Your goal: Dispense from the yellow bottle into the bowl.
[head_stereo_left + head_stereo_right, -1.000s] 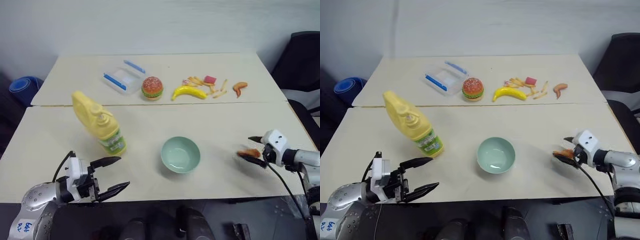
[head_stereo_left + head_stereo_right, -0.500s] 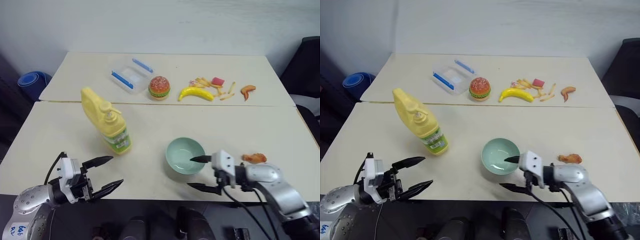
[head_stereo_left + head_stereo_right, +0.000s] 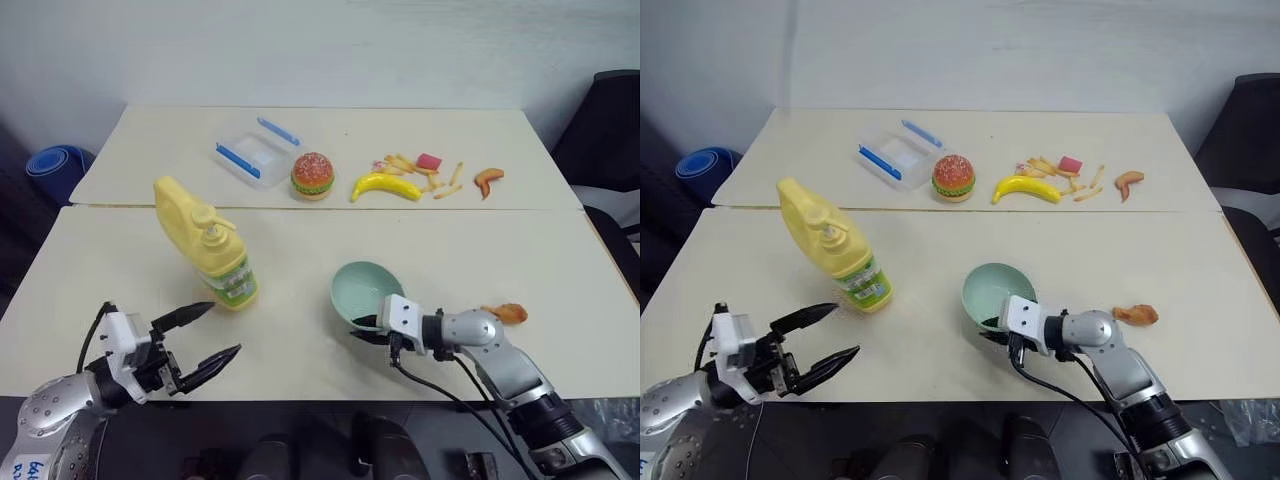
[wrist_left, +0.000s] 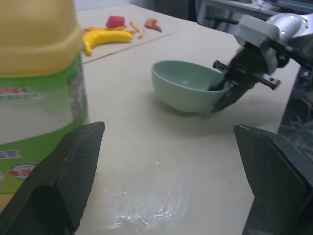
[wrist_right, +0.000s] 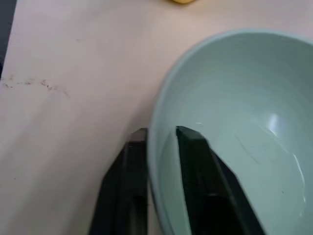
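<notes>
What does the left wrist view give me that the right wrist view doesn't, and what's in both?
Left wrist view alone: the yellow bottle close beside the open left gripper, the banana farther back, and the right gripper seen from outside. Right wrist view alone: that gripper's fingers pinching the rim, one inside and one outside. Both: the bowl, with nothing visible inside it, on the table.

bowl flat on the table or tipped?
Tipped: the bowl leans, its near rim pinched between the right gripper fingers, one inside, one outside.
</notes>
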Tool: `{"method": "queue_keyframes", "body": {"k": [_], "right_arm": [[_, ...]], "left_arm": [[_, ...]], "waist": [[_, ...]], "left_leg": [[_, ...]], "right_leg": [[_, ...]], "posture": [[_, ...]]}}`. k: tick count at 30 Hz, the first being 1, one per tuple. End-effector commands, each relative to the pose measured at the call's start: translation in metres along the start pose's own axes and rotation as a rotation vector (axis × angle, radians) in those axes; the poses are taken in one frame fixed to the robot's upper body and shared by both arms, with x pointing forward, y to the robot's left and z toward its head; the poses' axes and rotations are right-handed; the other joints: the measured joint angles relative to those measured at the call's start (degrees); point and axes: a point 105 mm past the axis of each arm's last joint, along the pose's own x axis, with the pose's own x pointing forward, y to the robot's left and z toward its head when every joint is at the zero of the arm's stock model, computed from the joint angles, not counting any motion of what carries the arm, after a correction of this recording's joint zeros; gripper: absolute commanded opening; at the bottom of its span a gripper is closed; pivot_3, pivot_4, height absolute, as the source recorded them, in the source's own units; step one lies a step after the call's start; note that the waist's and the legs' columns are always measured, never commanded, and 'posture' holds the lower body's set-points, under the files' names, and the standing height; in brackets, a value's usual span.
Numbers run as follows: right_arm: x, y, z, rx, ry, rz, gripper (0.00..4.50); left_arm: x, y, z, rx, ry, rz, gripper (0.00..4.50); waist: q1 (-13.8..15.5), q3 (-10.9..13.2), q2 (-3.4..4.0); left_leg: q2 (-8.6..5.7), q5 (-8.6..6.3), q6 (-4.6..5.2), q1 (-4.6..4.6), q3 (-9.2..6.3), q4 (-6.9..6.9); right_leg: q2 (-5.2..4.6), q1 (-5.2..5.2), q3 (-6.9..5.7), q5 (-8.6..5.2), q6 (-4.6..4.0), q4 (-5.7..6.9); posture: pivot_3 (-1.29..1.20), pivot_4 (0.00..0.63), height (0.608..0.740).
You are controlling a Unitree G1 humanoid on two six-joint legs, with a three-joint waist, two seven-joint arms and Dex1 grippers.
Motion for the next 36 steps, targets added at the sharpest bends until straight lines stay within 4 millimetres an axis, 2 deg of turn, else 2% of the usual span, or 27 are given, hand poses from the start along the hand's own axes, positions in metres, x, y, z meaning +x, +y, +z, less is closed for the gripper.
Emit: {"method": "queue_keyframes", "body": {"k": [1, 3, 4, 7, 11, 14, 16, 18, 23, 26, 32, 36], "right_arm": [[-0.004, -0.002, 0.024, -0.116, -0.040, 0.062, 0.02], [-0.009, -0.007, 0.036, -0.181, -0.032, 0.108, 0.02], [-0.011, -0.008, 0.047, -0.232, -0.033, 0.148, 0.00], [-0.015, -0.015, 0.071, -0.318, -0.035, 0.214, 0.00], [-0.015, -0.015, 0.099, -0.433, -0.014, 0.347, 0.00], [-0.012, -0.013, 0.118, -0.496, -0.027, 0.407, 0.00], [-0.011, -0.013, 0.125, -0.510, -0.031, 0.429, 0.00], [-0.008, -0.016, 0.137, -0.548, -0.037, 0.450, 0.00], [0.002, -0.021, 0.162, -0.597, -0.061, 0.466, 0.00], [0.007, -0.021, 0.174, -0.601, -0.082, 0.470, 0.00], [0.018, -0.015, 0.181, -0.589, -0.072, 0.489, 0.00], [0.025, -0.013, 0.186, -0.564, -0.066, 0.499, 0.00]], "left_arm": [[-0.012, 0.002, 0.029, -0.012, -0.108, 0.083, 4.50], [-0.023, 0.000, 0.048, -0.050, -0.167, 0.107, 4.50], [-0.028, 0.001, 0.062, -0.078, -0.218, 0.122, 4.31], [-0.033, 0.004, 0.097, -0.098, -0.307, 0.116, 3.54], [-0.022, 0.028, 0.141, 0.017, -0.370, 0.115, 2.21], [-0.004, 0.043, 0.154, 0.079, -0.341, 0.090, 1.19], [0.004, 0.049, 0.155, 0.088, -0.321, 0.078, 0.56], [0.023, 0.056, 0.150, 0.101, -0.282, 0.035, 0.05], [0.050, 0.055, 0.140, 0.112, -0.235, -0.056, 0.05], [0.057, 0.050, 0.137, 0.108, -0.235, -0.107, 0.05], [0.070, 0.063, 0.134, 0.093, -0.214, -0.034, 0.05], [0.074, 0.060, 0.125, 0.065, -0.167, -0.058, 0.05]], "waist": [[0.0, 0.0, -0.10], [-0.3, 0.1, -0.15], [-0.3, 0.1, -0.13], [-0.1, 0.1, -0.10], [0.8, 0.1, -0.06], [0.8, 0.1, -0.09], [0.4, 0.1, -0.08], [-0.1, 0.1, -0.09], [-0.8, 0.1, -0.14], [-1.3, 0.1, -0.15], [-1.5, 0.1, -0.15], [-1.5, 0.1, -0.16]], "left_leg": [[0.00, 0.00, 0.00, 0.01, 0.00, 0.00], [0.03, 0.00, -0.01, 0.00, -0.02, 0.00], [0.04, 0.00, -0.02, 0.00, -0.01, 0.00], [0.04, 0.02, -0.05, 0.01, -0.07, 0.02], [0.00, 0.09, -0.13, -0.01, -0.29, 0.05], [-0.04, 0.10, -0.13, -0.03, -0.32, 0.05], [-0.06, 0.13, -0.08, -0.06, -0.25, 0.05], [-0.06, 0.14, -0.07, -0.08, -0.20, 0.05], [0.03, 0.14, -0.11, -0.12, -0.10, 0.05], [0.08, 0.20, -0.23, -0.13, -0.11, 0.05], [0.11, 0.26, -0.33, -0.08, -0.15, 0.06], [0.09, 0.27, -0.34, -0.08, -0.15, 0.05]], "right_leg": [[0.00, 0.01, 0.00, 0.00, 0.00, 0.00], [0.01, -0.01, -0.01, 0.00, 0.00, 0.00], [0.01, -0.03, 0.02, -0.01, -0.01, 0.01], [0.00, -0.02, 0.00, -0.01, -0.02, 0.03], [0.00, 0.04, -0.18, -0.02, -0.09, 0.06], [0.03, 0.07, -0.23, -0.01, -0.08, 0.06], [0.08, 0.07, -0.21, 0.01, -0.04, 0.21], [0.12, 0.05, -0.21, 0.02, -0.03, 0.18], [0.49, 0.00, -0.18, 0.05, 0.03, 0.11], [0.46, -0.01, -0.17, 0.05, 0.03, 0.12], [0.35, -0.02, -0.18, 0.04, 0.02, 0.29], [0.31, -0.06, -0.16, 0.04, 0.01, 0.35]], "posture": [[0.00, 0.150, 0.740], [0.00, 0.150, 0.740], [0.00, 0.150, 0.740], [0.00, 0.150, 0.740], [0.00, 0.150, 0.740], [0.00, 0.150, 0.740], [0.00, 0.150, 0.740], [0.00, 0.150, 0.740], [0.00, 0.150, 0.740], [0.00, 0.150, 0.740], [0.00, 0.150, 0.740], [0.00, 0.150, 0.740]]}}
